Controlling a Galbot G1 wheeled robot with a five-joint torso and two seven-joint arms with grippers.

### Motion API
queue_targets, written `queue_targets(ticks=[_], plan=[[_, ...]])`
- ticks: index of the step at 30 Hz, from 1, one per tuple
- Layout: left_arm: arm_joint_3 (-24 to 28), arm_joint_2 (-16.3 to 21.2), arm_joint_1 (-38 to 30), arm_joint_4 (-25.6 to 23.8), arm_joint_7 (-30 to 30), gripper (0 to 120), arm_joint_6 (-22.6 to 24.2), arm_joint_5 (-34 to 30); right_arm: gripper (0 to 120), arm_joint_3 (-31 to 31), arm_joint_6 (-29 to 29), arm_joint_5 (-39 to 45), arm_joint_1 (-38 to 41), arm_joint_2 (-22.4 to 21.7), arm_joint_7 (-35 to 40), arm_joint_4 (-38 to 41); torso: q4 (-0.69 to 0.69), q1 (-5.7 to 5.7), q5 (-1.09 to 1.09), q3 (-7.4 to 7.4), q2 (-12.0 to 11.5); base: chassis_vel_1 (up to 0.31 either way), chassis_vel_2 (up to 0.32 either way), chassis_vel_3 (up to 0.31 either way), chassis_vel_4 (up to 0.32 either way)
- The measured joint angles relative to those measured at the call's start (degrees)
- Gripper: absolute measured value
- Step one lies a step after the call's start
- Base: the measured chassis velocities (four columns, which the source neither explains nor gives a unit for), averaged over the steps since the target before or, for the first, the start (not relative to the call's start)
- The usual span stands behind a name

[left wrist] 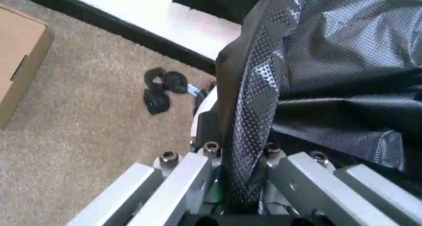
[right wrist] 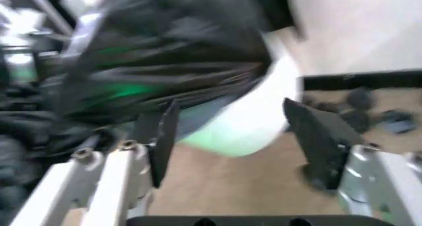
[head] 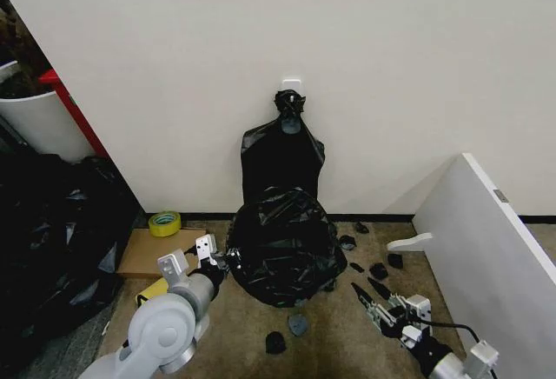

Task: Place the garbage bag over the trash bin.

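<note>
left gripper [head: 211, 257] pinches the garbage bag [head: 282, 244] film at its left edge, bag draped over the trash bin [right wrist: 254, 122] by the wall, right gripper [head: 373, 302] spread and empty near the bag's lower right, so right side is the free one

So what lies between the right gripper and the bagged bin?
Head view: mostly bare carpet separates the open right gripper from the garbage bag covering the trash bin, with small black scraps nearby.

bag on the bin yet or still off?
On: the garbage bag drapes over the trash bin, whose lower white wall shows beneath. The left gripper pinches the bag's edge; the right gripper is open.
</note>
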Motion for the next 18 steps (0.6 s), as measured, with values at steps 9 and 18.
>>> queue_targets(ticks=[9,18], plan=[[-0.26,0.01,0.38,-0.48,-0.23,1,0.01,-0.18,94,-4.30,5.35,-11.25,-1.08,3.03,-5.08,-1.49,0.00,0.00,0.01,0.00,0.00,0.000,0.000,0.000,0.000],[0.68,-0.46,0.47,-0.88,-0.75,1,0.42,-0.28,100,-12.52,7.19,-23.69,4.03,5.34,-5.22,-3.07,0.00,0.00,0.01,0.00,0.00,0.000,0.000,0.000,0.000]])
